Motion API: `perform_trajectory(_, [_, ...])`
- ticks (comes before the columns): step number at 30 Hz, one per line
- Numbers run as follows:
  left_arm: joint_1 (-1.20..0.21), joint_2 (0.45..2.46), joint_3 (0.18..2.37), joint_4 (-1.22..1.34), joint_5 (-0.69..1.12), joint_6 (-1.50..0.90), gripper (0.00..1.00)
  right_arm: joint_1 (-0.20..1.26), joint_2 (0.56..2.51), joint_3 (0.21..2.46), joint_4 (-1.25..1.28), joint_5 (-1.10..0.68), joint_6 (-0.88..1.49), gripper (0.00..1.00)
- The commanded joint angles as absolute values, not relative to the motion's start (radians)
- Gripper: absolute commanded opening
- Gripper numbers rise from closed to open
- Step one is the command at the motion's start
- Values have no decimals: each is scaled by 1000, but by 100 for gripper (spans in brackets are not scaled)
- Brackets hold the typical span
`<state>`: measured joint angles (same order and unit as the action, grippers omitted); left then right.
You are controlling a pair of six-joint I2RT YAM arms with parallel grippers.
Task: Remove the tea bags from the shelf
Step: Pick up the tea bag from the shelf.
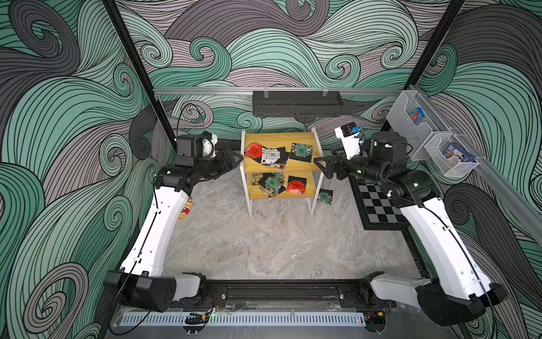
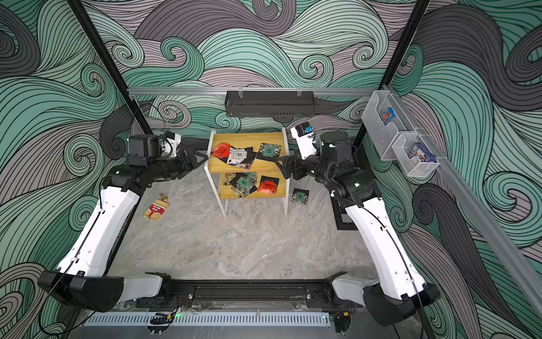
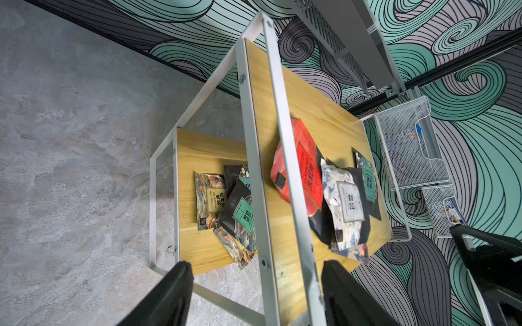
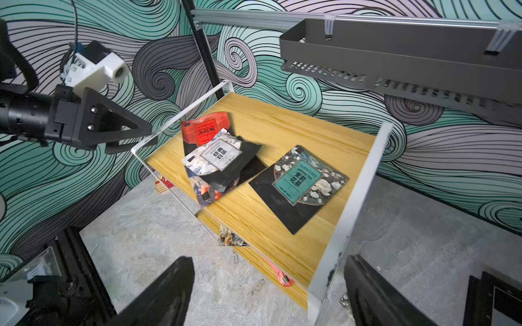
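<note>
One grey marbled surface [image 1: 264, 249] carries a small two-tier shelf [image 1: 278, 138] of yellow wood-grain boards on thin white metal legs, set near the back wall. The left fingers [image 1: 233, 157] stand spread and empty at its left side; the right fingers [image 1: 321, 163] stand spread and empty at its right. Black-edged square tea bags [image 1: 300, 151] lie heaped on both boards, and one teal-labelled sachet [image 1: 324, 196] lies on the surface just beside the shelf's right front leg.

A long black tray [image 1: 296, 103] hangs on the swirl-patterned back wall, with 2 mesh bins [image 1: 410, 132] of blue packets [image 1: 416, 115] off to its right, a chessboard [image 1: 378, 205] lower right of it on the marble table [image 1: 264, 249], and a red-and-white carton [image 2: 156, 208] lower left of it.
</note>
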<state>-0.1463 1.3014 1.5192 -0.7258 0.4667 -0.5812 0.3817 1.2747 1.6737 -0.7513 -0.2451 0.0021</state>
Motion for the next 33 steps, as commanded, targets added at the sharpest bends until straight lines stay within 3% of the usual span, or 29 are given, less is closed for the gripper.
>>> perform_trajectory(1, [-150, 1277, 1522, -721, 492, -593, 75, 399, 1318, 1718, -767, -320, -86, 89])
perform_trajectory(7, [-150, 1297, 1536, -732, 509, -599, 76, 421, 1395, 1781, -817, -370, -192, 99])
perform_trajectory(18, [-150, 1297, 1528, -737, 522, -591, 75, 425, 1468, 1818, -835, -333, -282, 98])
perform_trajectory(28, [-150, 1308, 1530, -732, 529, -591, 75, 426, 1563, 1924, -840, -276, -201, 89])
perform_trajectory(33, [-150, 1309, 1525, -732, 532, -591, 75, 425, 1626, 1982, -864, -284, -185, 89])
